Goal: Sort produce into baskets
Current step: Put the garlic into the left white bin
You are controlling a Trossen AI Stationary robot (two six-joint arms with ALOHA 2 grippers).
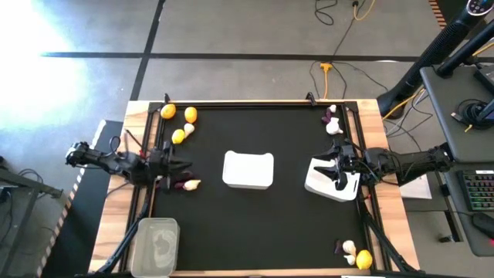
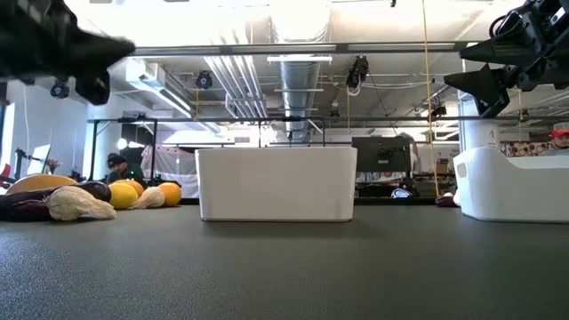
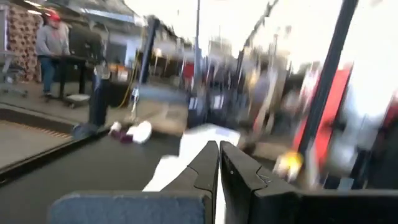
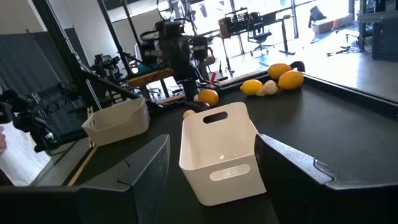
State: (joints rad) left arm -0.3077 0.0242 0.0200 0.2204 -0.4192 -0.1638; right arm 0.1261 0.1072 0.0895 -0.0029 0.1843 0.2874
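My left gripper (image 1: 185, 165) (image 3: 219, 163) is shut and empty, raised above the table's left side. A white garlic bulb (image 1: 192, 184) and a dark purple vegetable (image 1: 177, 184) lie just nearward of it. Yellow lemons (image 1: 168, 112) (image 1: 191, 115) (image 1: 178, 137) and a garlic bulb (image 1: 188, 128) lie at the far left. My right gripper (image 1: 330, 168) (image 4: 214, 177) is open and empty above the right white tray (image 1: 318, 184). A second white tray (image 1: 248, 171) stands at the table's middle. The clear tub (image 1: 157, 245) stands at the near left corner.
A garlic bulb and a purple piece (image 1: 333, 123) lie at the far right. A garlic bulb (image 1: 350, 247) and a lemon (image 1: 364, 259) lie at the near right corner. A black frame rail (image 1: 239, 103) borders the mat. A person (image 3: 53, 43) stands in the room beyond.
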